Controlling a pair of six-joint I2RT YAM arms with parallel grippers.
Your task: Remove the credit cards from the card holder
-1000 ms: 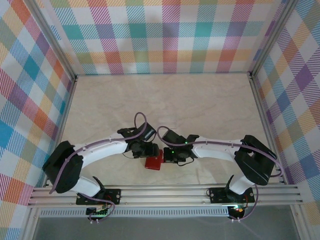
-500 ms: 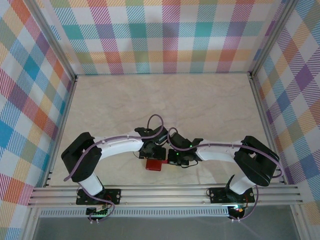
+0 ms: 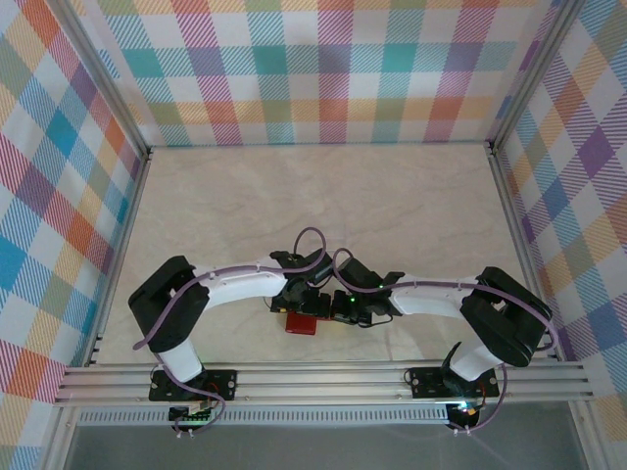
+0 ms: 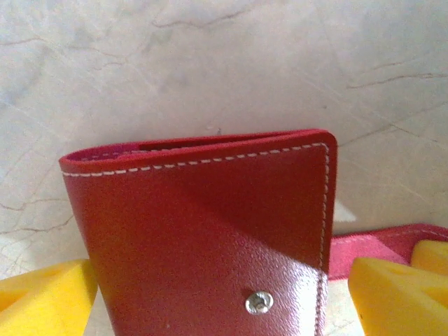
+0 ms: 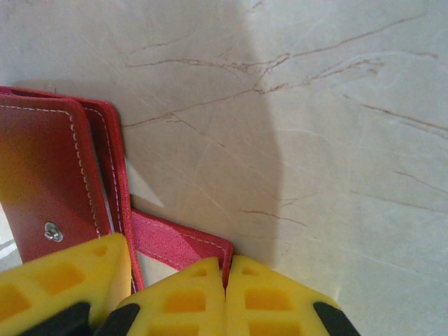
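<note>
Left wrist view: the left claw [image 4: 217,297] gapes wide astride the red card holder [image 4: 203,210], while the right claw [image 5: 225,287] pinches its snap tab [image 5: 175,241].

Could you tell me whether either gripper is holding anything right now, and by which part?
The right gripper pinches the card holder by its tab; the left gripper stands open astride the holder, gripping nothing.

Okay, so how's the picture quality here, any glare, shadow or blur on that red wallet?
Left wrist view: the flat red leather card holder is sharp, stitching crisp, with a pale glare patch by its metal snap stud; right wrist view: a broad soft shadow crosses the marble tabletop, the yellow right end effector slightly soft; top external view: even light, no glare.
</note>
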